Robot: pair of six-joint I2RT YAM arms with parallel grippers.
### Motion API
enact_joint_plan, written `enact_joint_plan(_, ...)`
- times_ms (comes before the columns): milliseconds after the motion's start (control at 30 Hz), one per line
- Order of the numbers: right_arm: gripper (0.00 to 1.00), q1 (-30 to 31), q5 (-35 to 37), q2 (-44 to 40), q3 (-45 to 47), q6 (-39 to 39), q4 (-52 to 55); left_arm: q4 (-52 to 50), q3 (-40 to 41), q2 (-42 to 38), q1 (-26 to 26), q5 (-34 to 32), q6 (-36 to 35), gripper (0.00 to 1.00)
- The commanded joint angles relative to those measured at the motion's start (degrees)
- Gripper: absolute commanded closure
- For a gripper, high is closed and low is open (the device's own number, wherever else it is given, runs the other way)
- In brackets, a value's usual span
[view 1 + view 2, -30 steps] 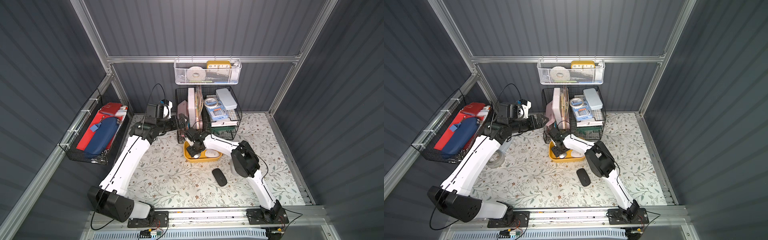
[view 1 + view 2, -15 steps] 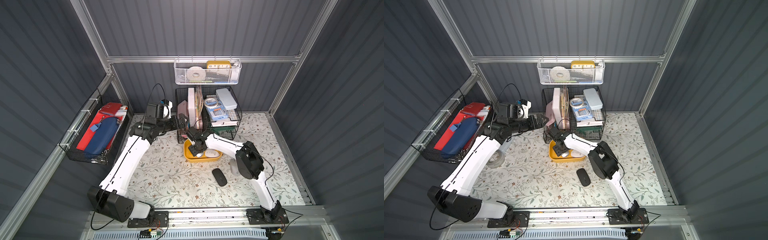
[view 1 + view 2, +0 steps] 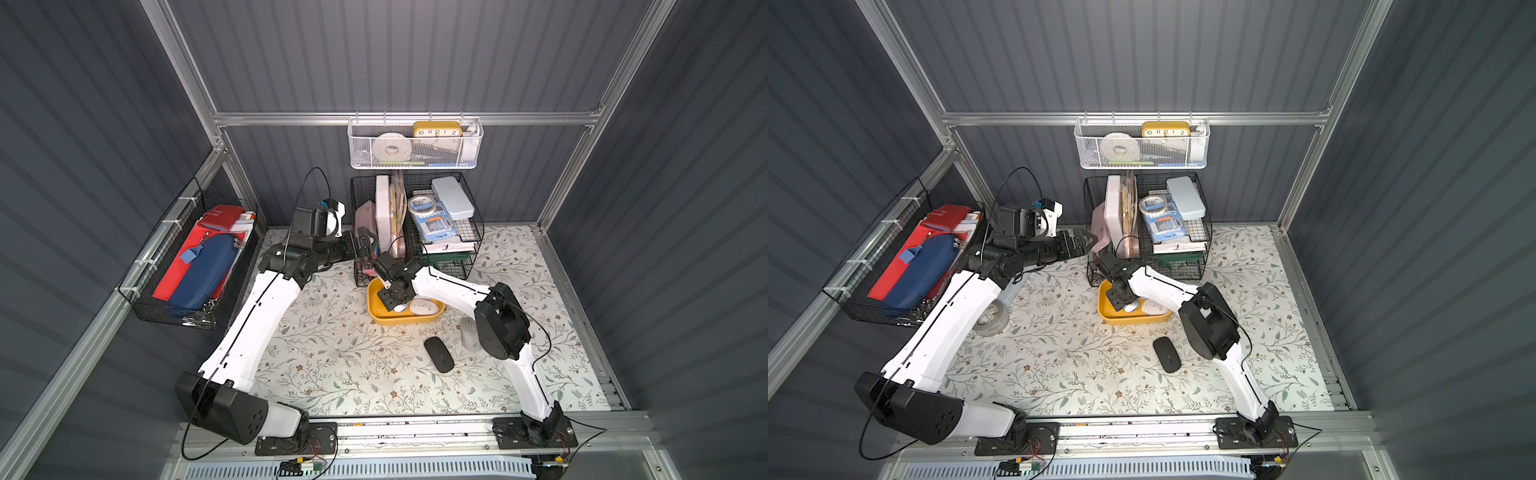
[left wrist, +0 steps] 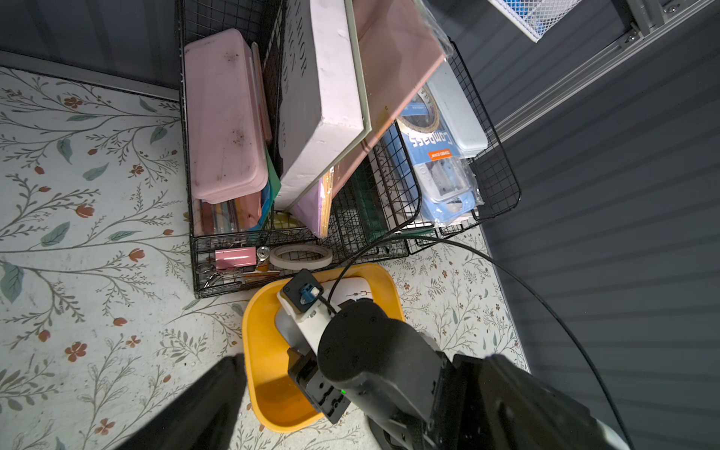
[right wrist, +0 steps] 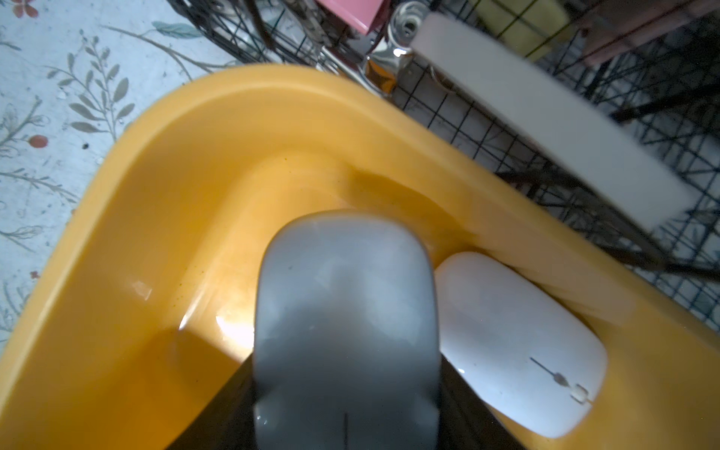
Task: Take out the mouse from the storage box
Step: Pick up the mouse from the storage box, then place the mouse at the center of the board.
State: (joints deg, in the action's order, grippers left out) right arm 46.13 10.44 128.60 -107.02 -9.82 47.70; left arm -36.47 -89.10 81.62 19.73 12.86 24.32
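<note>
A black mouse (image 3: 439,354) lay out on the mat (image 3: 332,361). The right gripper (image 3: 393,302) pinched a grey mouse (image 5: 345,311) inside the box (image 3: 399,321), beside a white mouse (image 5: 518,346); the left gripper (image 3: 1084,241) gaped wide.

The right arm (image 3: 451,286) rises from its base at the front edge of the table (image 3: 332,374), folds at a raised elbow and reaches back and to the left toward the table's middle, with the wrist pitched downward. The right gripper (image 3: 391,304) points down, its black fingers (image 5: 218,413) closed against the sides of a grey mouse (image 5: 345,311). The left arm (image 3: 257,328) stretches from the front-left corner toward the back edge, its forearm about level. The left gripper (image 3: 364,245) hangs in the air with its jaws spread wide, holding nothing.
</note>
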Motion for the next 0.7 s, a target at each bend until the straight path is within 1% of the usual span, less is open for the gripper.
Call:
enact_joint_plan(0, 0.48, -0.2, 1.3, -3.8, -1.7, -0.1, 0.9, -0.1, -1.2, -0.5, -0.3, 0.8, -0.6, 0.01)
enact_joint_plan(167, 0.48, -0.1, 1.4, -7.0, -1.4, -0.3, 2.1, 0.3, -1.5, -0.3, -0.3, 1.0, -0.6, 0.01)
enact_joint_plan(367, 0.48, 0.9, 1.1, -13.2, 3.2, -1.1, 2.7, -0.3, -2.6, -0.3, -0.3, 0.3, -1.0, 0.01)
enact_joint_plan(467, 0.48, 2.6, 1.2, -16.3, 6.2, -1.6, 3.5, 0.0, -2.7, -0.2, -0.3, 0.5, -0.9, 0.01)
enact_joint_plan(667, 0.48, 7.9, 0.2, -21.8, 13.3, -4.3, 5.3, 1.0, -1.4, -0.6, -0.3, 1.0, -0.5, 0.01)
